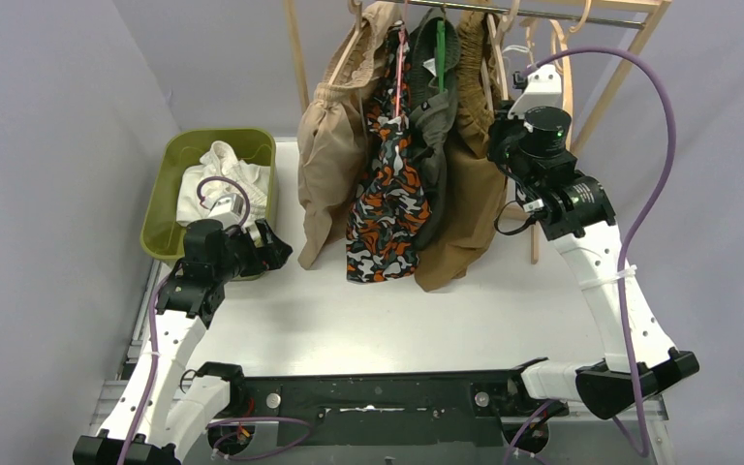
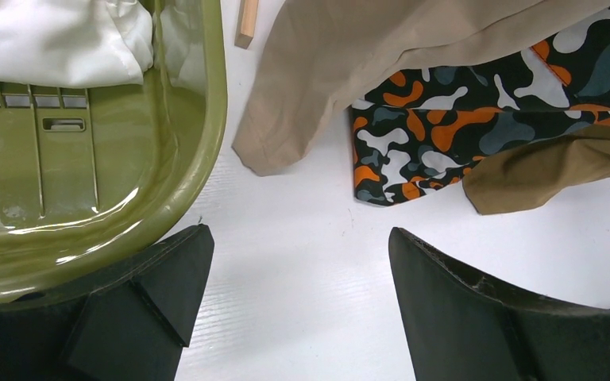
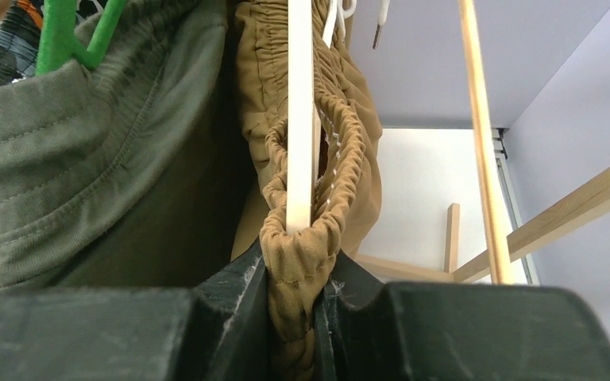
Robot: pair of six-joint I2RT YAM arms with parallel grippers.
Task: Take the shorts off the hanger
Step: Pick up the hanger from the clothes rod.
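Observation:
Four pairs of shorts hang from the rack: beige [image 1: 325, 145], camouflage [image 1: 387, 194], dark olive [image 1: 433, 126] and brown [image 1: 470, 194]. A white pair [image 1: 223, 179] lies in the green basket. My right gripper [image 3: 294, 294] is shut on the gathered waistband of the brown shorts [image 3: 349, 159], just below the end of their pale wooden hanger [image 3: 299, 119]. From above, that gripper [image 1: 497, 136] sits at the right side of the brown pair. My left gripper [image 2: 300, 238] is open over bare table beside the basket, with nothing between its fingers.
The green basket [image 1: 170, 194] stands at the back left, its rim [image 2: 206, 143] close to my left finger. The wooden rack frame [image 1: 630, 58] has slanted legs [image 3: 484, 143] right of my right gripper. A green hanger [image 3: 71, 40] carries the olive pair. The beige and camouflage hems [image 2: 381, 175] reach the table.

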